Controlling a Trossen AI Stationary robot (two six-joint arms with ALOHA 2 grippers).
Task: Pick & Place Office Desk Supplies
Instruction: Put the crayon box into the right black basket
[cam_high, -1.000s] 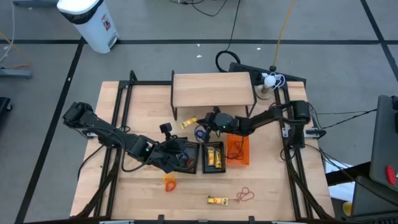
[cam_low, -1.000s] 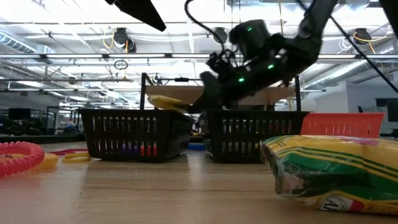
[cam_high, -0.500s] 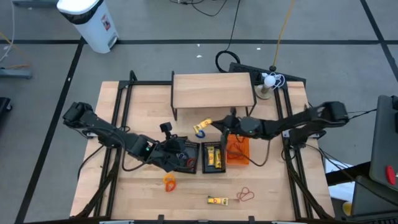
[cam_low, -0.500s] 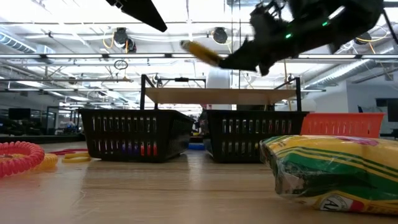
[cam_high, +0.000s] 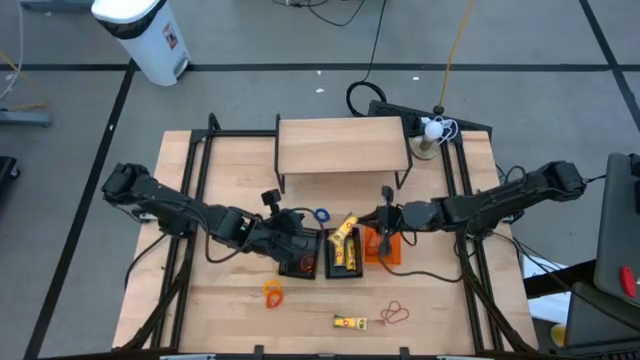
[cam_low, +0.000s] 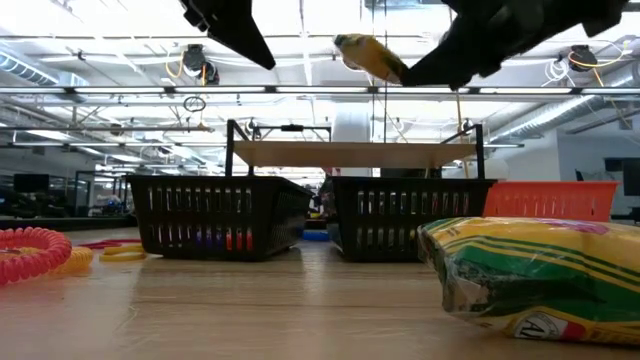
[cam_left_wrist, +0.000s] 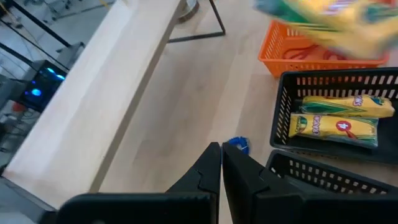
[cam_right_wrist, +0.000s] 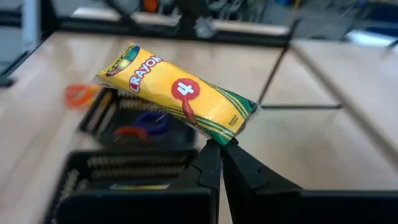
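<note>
My right gripper (cam_high: 368, 220) is shut on a yellow crayon packet (cam_right_wrist: 180, 90), held in the air over the black middle basket (cam_high: 345, 268). In the low view the packet (cam_low: 370, 55) hangs high above the baskets. That basket holds two more crayon packets (cam_left_wrist: 336, 121). My left gripper (cam_left_wrist: 222, 152) is shut with nothing in it, above the table by the left black basket (cam_high: 298, 262), near a blue band (cam_left_wrist: 238, 144) that lies flat on the wood. My right gripper pinches the packet's lower edge (cam_right_wrist: 214, 135), near its green-striped end, between its two fingertips. The fingers come nearly level from the table's right side. The packet is lifted clear and sticks out tilted beyond the fingertips.
An orange basket (cam_high: 385, 250) stands right of the black ones. A wooden shelf (cam_high: 343, 145) stands at the back. Near the front edge lie an orange coil (cam_high: 273, 292), one more crayon packet (cam_high: 350, 322) and a red rubber band (cam_high: 397, 313).
My right gripper has risen with the crayon packet and carried it from beside the shelf toward the table's right and near edges, over the middle basket. The packet is lifted clear and has turned about. My left gripper has swung slightly toward the far edge.
</note>
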